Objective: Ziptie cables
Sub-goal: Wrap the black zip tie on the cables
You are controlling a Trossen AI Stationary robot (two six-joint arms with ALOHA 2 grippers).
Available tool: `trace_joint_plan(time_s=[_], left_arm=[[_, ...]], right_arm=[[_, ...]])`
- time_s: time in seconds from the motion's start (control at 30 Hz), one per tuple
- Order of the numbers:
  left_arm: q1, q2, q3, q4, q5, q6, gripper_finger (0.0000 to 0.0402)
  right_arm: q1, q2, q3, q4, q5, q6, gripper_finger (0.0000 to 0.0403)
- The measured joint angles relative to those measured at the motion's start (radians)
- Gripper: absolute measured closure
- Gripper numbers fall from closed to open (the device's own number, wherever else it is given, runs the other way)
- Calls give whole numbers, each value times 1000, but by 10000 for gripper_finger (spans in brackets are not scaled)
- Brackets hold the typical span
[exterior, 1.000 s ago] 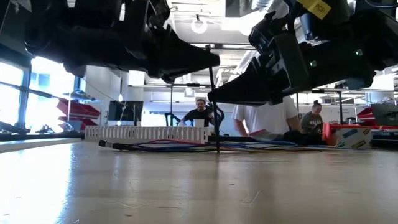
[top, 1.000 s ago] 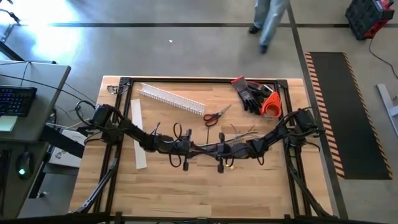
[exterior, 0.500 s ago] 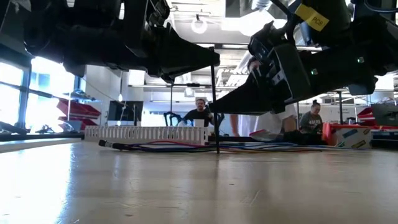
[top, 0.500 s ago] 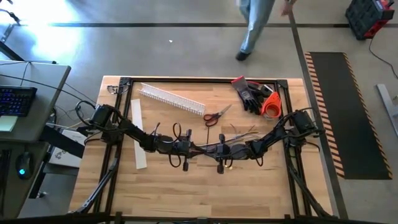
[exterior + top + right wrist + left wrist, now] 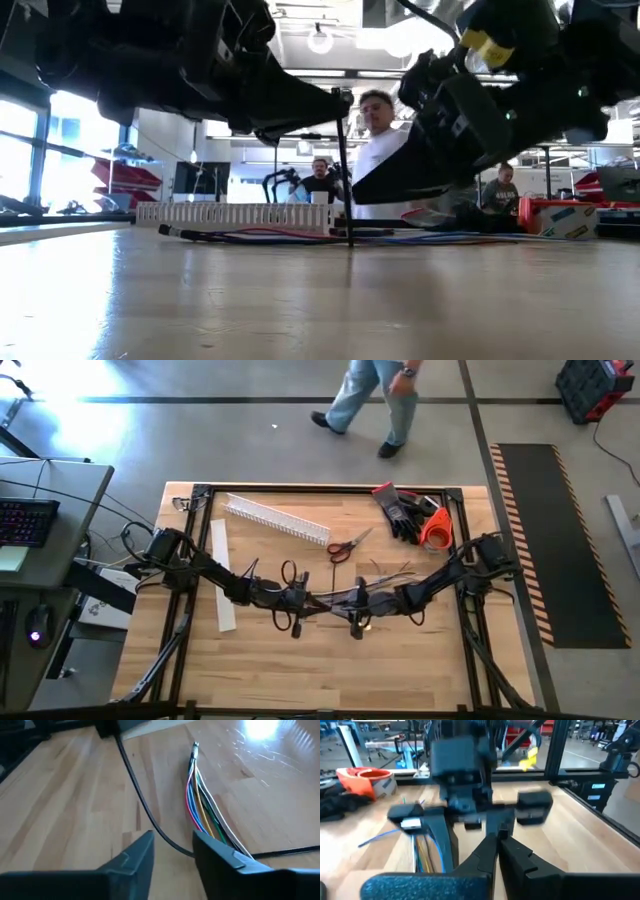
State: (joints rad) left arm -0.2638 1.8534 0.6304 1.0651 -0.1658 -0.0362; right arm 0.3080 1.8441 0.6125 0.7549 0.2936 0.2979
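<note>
— Looking for the cables (image 5: pixel 200 805). Laid which way?

— Flat on the table (image 5: pixel 300 670), as a close bunch of thin coloured wires. Stretched lengthwise along the line from one set of jaws to the other. Passing just beside the right gripper (image 5: pixel 172 851), cut end pointing away from it toward the left gripper (image 5: pixel 498 840). Fanning loose at the other end, under the right arm.

— And the jaws?

— Left: pressed together at the tips, pinching the top of a black strand (image 5: pixel 345 170). Drops straight from there to the table, then bends and runs through the gap of the right jaws. Right: parted, a clear gap between the fingers, gripping nothing, the strand loose between them.

— Anything holding anything?

— Only a white slotted duct (image 5: pixel 275 518), beyond the left jaws toward the far edge; inside not readable. Beside the left arm, a flat white strip (image 5: pixel 222 580). Just beyond the right jaws, red-handled scissors (image 5: pixel 347 547). Farther off, behind the right arm, dark gloves (image 5: pixel 400 512) touching an orange tape roll (image 5: pixel 436 532) in the corner.

— Surface and room?

— Pale wood planks inside a black frame. Grey floor (image 5: pixel 250 440) all round, a striped mat (image 5: pixel 545 540) on the right arm's side. A person (image 5: pixel 372 395) walking past the far edge. From table height, a standing person in a white top (image 5: pixel 385 160) behind the jaws, and seated people (image 5: pixel 320 180) farther back.
</note>
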Motion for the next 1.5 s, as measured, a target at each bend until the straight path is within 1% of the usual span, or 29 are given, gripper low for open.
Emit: trace_joint_plan(time_s=[0.1,0.2,0.3,0.37,0.5,0.6,0.7,0.77,0.87,0.93,1.0,1.1,1.27,1.37,1.5], left_arm=[[2,0,0,-29,34,-15,402],[3,0,0,-55,61,-32,401],[3,0,0,-64,62,-41,401],[3,0,0,-66,62,-42,401],[3,0,0,-74,62,-42,401],[3,0,0,-76,62,-42,401],[3,0,0,-78,63,-41,401],[3,0,0,-77,63,-41,401],[3,0,0,-78,63,-41,401],[3,0,0,-76,63,-41,401],[3,0,0,-78,63,-41,401],[3,0,0,-78,62,-40,401],[3,0,0,-80,62,-39,401],[3,0,0,-80,62,-39,401],[3,0,0,-80,62,-39,401]], right_arm=[[0,-83,0,-133,18,0,252],[0,-166,0,-244,98,-2,250],[-14,-216,0,-304,208,55,249],[-50,-219,0,-313,219,109,249],[-138,-167,0,-320,129,197,248],[-199,-113,0,-320,41,209,237],[-258,-63,0,-312,-22,269,210],[-288,-36,1,-282,-60,279,187],[-317,2,3,-218,-89,279,155],[-335,17,4,-185,-109,297,143],[-351,27,5,-168,-127,306,139],[-373,42,4,-128,-166,304,143],[-400,68,3,-77,-215,296,166],[-407,81,3,-70,-222,294,185],[-409,94,3,-50,-223,238,222]])
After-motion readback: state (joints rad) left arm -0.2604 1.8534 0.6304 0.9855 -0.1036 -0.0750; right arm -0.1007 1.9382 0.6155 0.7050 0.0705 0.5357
